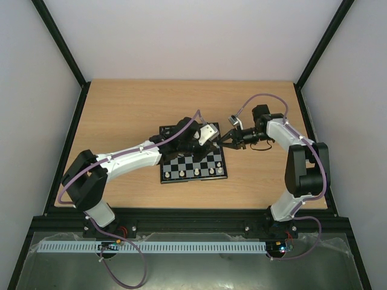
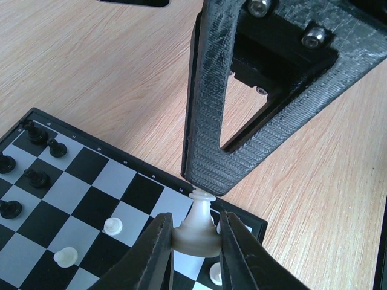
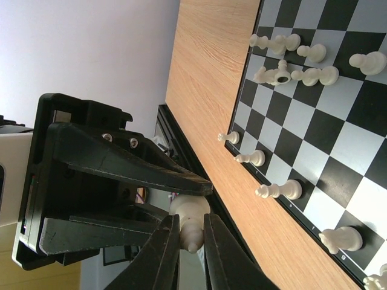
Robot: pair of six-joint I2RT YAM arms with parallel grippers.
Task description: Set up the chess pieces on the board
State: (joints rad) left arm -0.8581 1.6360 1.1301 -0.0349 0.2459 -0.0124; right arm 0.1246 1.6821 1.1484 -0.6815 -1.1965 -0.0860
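The board (image 1: pixel 193 179) lies mid-table with chess pieces on it. One cream-white piece (image 2: pixel 196 237) hangs over the board's right edge between both grippers. My left gripper (image 2: pixel 195 219) is shut on its round base. My right gripper (image 3: pixel 190 219) is shut on the narrow upper part of the same piece (image 3: pixel 190 206); one of its fingers (image 2: pixel 217 139) covers the piece's top in the left wrist view. In the top view the left gripper (image 1: pixel 209 138) and right gripper (image 1: pixel 224 139) meet tip to tip.
Black pieces (image 2: pixel 36 134) stand at the board's far corner, and white pawns (image 2: pixel 112 226) stand near the held piece. More white pieces (image 3: pixel 284 43) stand in rows on the board (image 3: pixel 338 139), some along its edge (image 3: pixel 279 191). Bare wooden table (image 1: pixel 121 115) surrounds the board.
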